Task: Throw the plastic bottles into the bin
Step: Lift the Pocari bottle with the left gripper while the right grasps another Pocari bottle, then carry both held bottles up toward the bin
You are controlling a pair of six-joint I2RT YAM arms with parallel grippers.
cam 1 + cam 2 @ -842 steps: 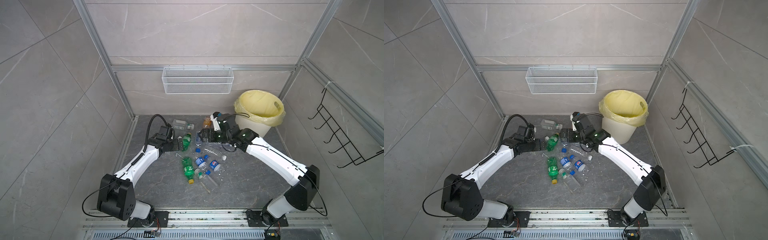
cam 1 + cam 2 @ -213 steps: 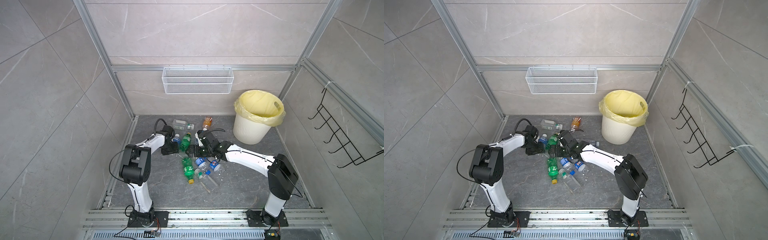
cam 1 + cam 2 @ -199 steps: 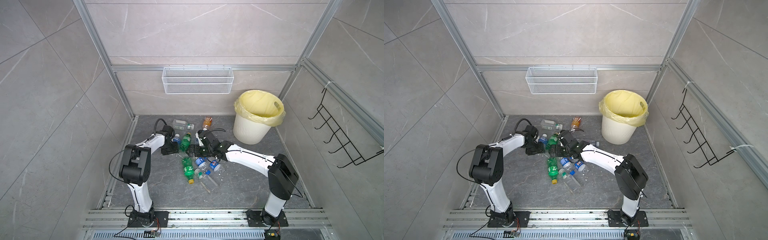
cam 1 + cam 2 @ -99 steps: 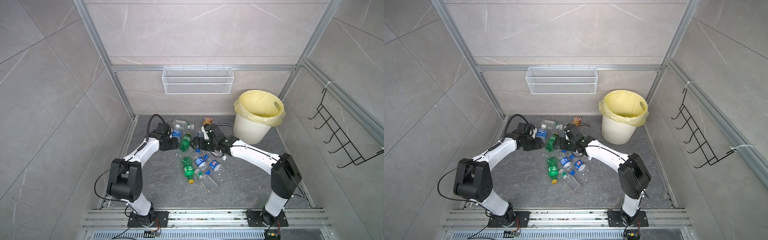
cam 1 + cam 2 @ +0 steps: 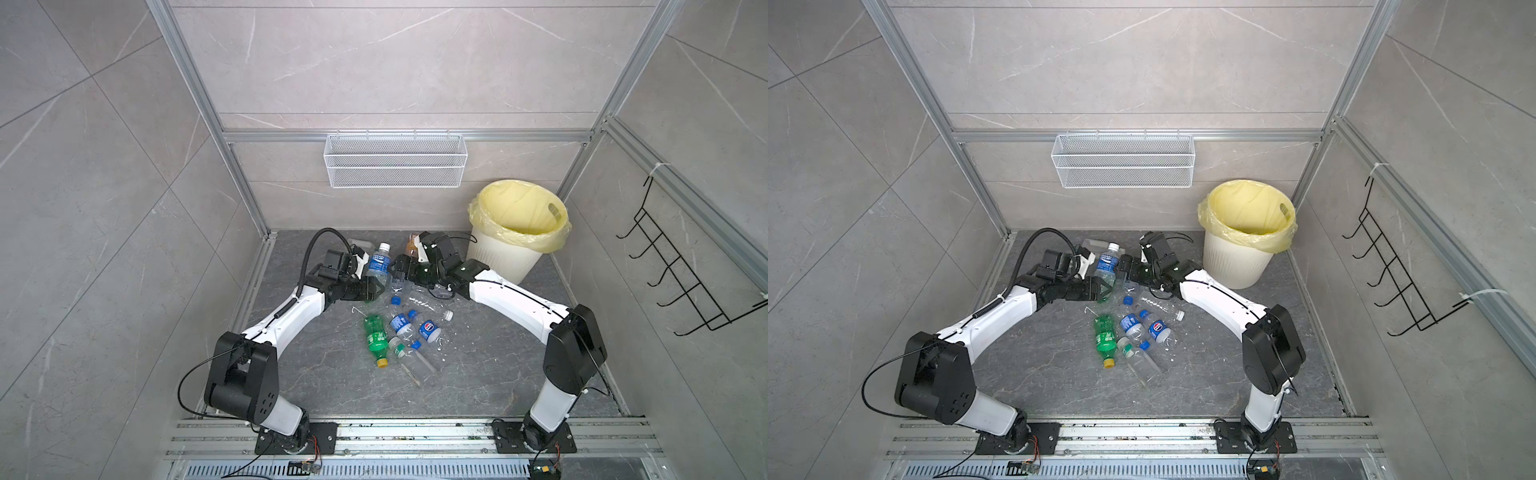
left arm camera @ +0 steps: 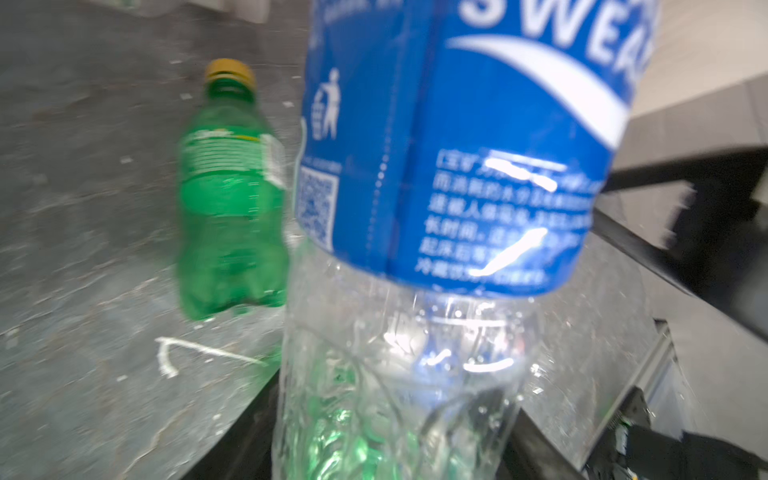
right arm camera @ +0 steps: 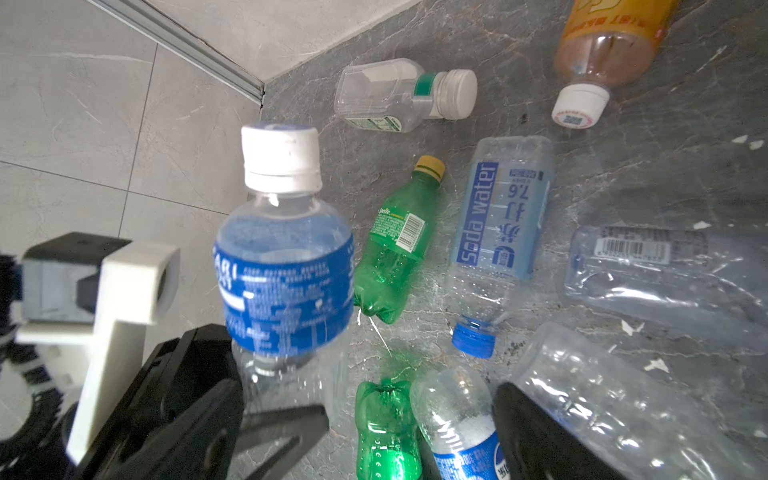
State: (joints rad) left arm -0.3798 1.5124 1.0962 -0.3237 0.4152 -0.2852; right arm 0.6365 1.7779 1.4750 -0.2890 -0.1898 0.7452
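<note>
My left gripper (image 5: 375,286) (image 5: 1104,289) (image 6: 395,436) is shut on the clear base of a plastic bottle with a blue label and white cap (image 5: 379,265) (image 5: 1106,266) (image 6: 457,166) (image 7: 286,266), held upright above the floor. My right gripper (image 5: 397,274) (image 5: 1125,268) (image 7: 409,432) is open right beside it, with a green bottle (image 7: 386,428) and a blue-labelled bottle (image 7: 457,424) lying beneath its fingers. More bottles lie in a pile (image 5: 401,324) (image 5: 1133,326), one of them green (image 5: 376,338) (image 6: 230,199). An orange-labelled one (image 7: 602,54) lies near the back. The cream bin (image 5: 498,257) (image 5: 1237,262) stands at the back right.
A white wire mesh basket (image 5: 395,160) hangs on the back wall. A black hook rack (image 5: 681,282) hangs on the right wall. Aluminium frame posts stand in the corners, and the arm bases sit on a rail (image 5: 415,432) at the front.
The left arm has stretched out and lifted the blue-labelled bottle up off the floor toward the middle. The right gripper has come down beside it and stayed open.
</note>
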